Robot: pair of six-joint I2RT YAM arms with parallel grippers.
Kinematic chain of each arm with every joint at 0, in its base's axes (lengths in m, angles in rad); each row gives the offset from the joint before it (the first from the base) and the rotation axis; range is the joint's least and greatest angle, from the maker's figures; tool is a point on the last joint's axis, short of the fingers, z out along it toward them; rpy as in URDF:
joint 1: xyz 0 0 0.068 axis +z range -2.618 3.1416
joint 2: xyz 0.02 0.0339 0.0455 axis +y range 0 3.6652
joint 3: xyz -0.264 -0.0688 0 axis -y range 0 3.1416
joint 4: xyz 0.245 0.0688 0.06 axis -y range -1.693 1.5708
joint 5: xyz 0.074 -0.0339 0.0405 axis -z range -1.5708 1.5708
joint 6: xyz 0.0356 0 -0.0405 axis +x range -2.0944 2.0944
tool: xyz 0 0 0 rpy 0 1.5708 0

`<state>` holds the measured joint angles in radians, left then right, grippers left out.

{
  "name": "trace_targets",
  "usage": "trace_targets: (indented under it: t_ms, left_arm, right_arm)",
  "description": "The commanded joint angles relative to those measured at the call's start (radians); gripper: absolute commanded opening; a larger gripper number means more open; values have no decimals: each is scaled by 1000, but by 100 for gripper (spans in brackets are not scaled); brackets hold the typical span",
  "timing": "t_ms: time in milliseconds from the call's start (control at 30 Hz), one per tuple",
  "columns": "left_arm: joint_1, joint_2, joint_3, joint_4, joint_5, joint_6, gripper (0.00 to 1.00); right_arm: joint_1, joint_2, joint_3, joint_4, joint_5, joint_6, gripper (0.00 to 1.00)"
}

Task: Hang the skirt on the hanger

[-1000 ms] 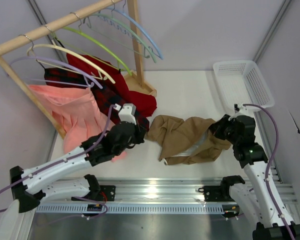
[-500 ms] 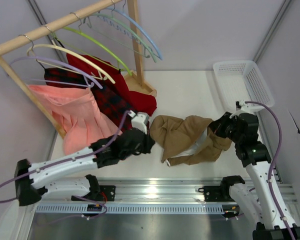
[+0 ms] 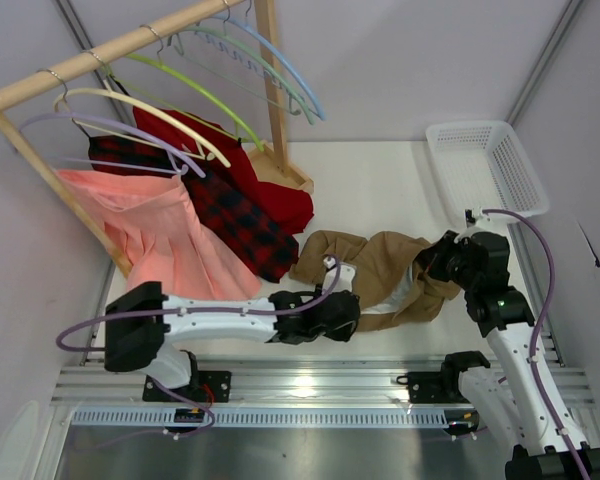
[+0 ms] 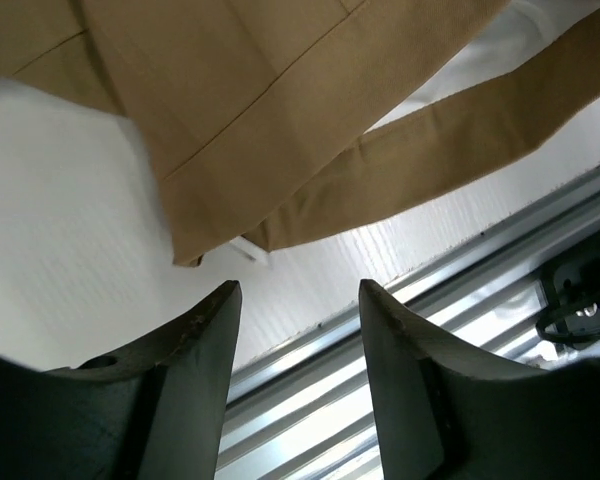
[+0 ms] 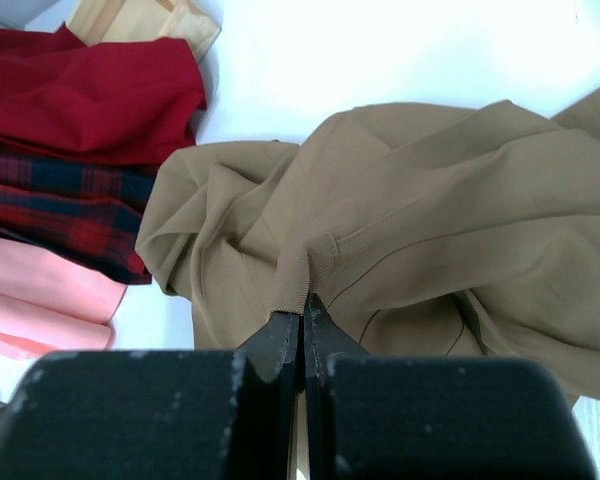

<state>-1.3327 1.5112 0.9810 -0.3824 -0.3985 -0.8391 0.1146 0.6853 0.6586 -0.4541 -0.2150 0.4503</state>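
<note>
Tan skirt [image 3: 365, 268] lies crumpled, right claw [image 5: 302, 318] pinching a fold, left claw [image 4: 298, 300] open near its hem; hanger [image 3: 252, 48] hangs bare, hanging all left to do.

**Q:** Classify the site.
**A:** Robotics lab test cell. Indicators: a left arm [image 3: 220, 312] and a right arm [image 3: 525, 350] mounted on an aluminium rail [image 3: 310, 380] at the near edge of a white surface [image 3: 380, 180]. Plain grey metal-framed wall panels [image 3: 410, 60] enclose it.
**Q:** Domestic fixtures?
**A:** Props only: a wooden garment rack [image 3: 110, 52] with hangers [image 3: 307, 92], and a white plastic basket [image 3: 485, 170].
</note>
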Motion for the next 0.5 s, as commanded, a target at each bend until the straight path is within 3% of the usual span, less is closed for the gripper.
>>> trace_targets:
  t_ms: [0, 267, 467]
  left_arm:
    - [-8, 87, 143, -28, -23, -15, 57]
    - [7, 247, 263, -246, -56, -112, 65]
    - [46, 259, 208, -236, -2, -167, 66]
  right_arm:
    - [2, -6, 10, 77, 2, -21, 0]
    - [-3, 0, 16, 91, 31, -24, 0]
    - [-4, 2, 7, 103, 26, -22, 0]
